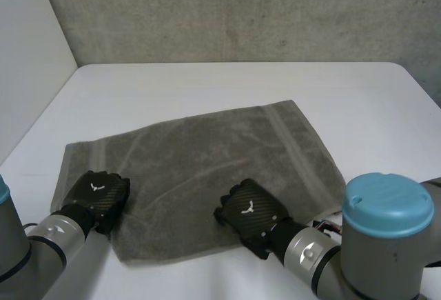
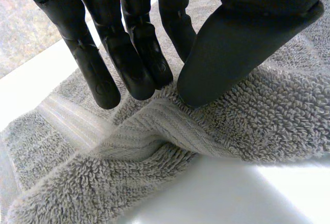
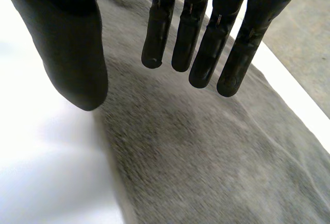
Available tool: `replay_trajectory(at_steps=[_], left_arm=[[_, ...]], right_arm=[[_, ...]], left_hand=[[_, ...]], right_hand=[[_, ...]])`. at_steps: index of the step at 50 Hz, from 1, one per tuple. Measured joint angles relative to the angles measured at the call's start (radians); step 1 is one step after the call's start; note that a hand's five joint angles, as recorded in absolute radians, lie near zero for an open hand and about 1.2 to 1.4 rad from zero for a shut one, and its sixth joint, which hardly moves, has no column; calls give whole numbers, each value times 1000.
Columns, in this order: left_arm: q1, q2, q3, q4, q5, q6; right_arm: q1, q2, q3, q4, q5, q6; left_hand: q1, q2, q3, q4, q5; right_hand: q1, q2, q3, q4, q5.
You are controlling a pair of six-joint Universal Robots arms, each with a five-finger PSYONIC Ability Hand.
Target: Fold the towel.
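The towel (image 1: 220, 155) lies spread on the bench (image 1: 207, 86) beneath both palms. The left robot hand (image 1: 100, 193) pinches a corner ridge; the right robot hand (image 1: 249, 212) hangs released, fingers (image 3: 206, 44) straight. Match that pinch before lifting.

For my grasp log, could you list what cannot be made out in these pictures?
- Head view: the left robot hand covers the towel edge it pinches.
- Head view: the right arm hides the towel's near right corner.
- Right wrist view: whether the right robot hand's straight fingers touch the towel cannot be told.
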Motion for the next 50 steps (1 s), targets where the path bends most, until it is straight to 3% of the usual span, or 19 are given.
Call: replay_trajectory(at_steps=[7,28,35,50], left_arm=[[-7,5,-1,0,2,4],[-8,-30,113,0,1,-6],[-19,-64,173,-6,-6,-9],[-33,-178,301,-6,-71,-6]], right_arm=[[-106,-1,-2,1,-5,-9],[-535,-21,42,6,-94,-67],[-604,25,43,4,-110,-33],[-610,33,56,19,-161,101]], left_hand=[[0,0,0,0,0],[5,0,0,0,0],[5,0,0,0,0],[5,0,0,0,0]], right_hand=[[-314,-315,-322,-319,-342],[-332,-324,-335,-348,-375],[-332,-324,-335,-348,-375],[-470,-457,-473,-459,-468]])
